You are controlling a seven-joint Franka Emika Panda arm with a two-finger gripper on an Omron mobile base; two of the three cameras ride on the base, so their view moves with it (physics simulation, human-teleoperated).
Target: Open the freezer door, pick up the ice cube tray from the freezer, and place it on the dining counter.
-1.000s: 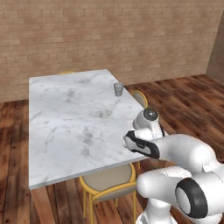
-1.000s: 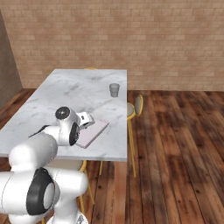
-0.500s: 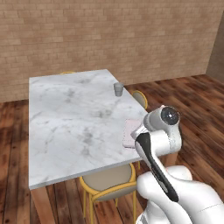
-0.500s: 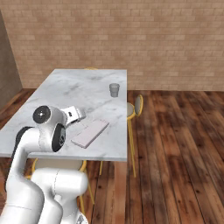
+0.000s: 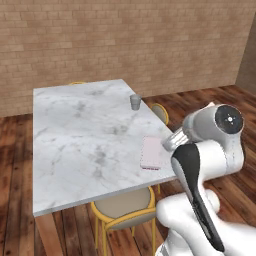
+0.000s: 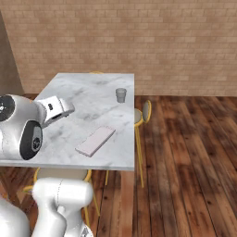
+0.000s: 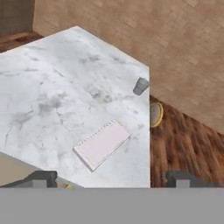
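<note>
The ice cube tray [image 5: 151, 152] [image 6: 95, 140] [image 7: 103, 143] lies flat and pale pink on the dining counter [image 5: 80, 135] [image 6: 92, 92] [image 7: 52, 87], near its right edge. My gripper [image 7: 111, 178] hangs above and behind the tray, well clear of it. It is open: its two dark fingertips [image 7: 43, 177] stand far apart with nothing between them. The white hand [image 6: 55, 108] [image 5: 175, 140] points down toward the counter. The freezer and the freezer door are out of view.
A small grey cup [image 5: 135, 101] [image 6: 121, 95] [image 7: 141, 86] stands near the counter's far right edge. Yellow-framed stools [image 5: 122, 207] [image 6: 146, 111] [image 7: 155, 113] sit at the near and right sides. Wooden floor and a brick wall surround the counter.
The gripper has opened and let go of the tray, which stays on the counter. The arm has lifted and drawn back from it.
</note>
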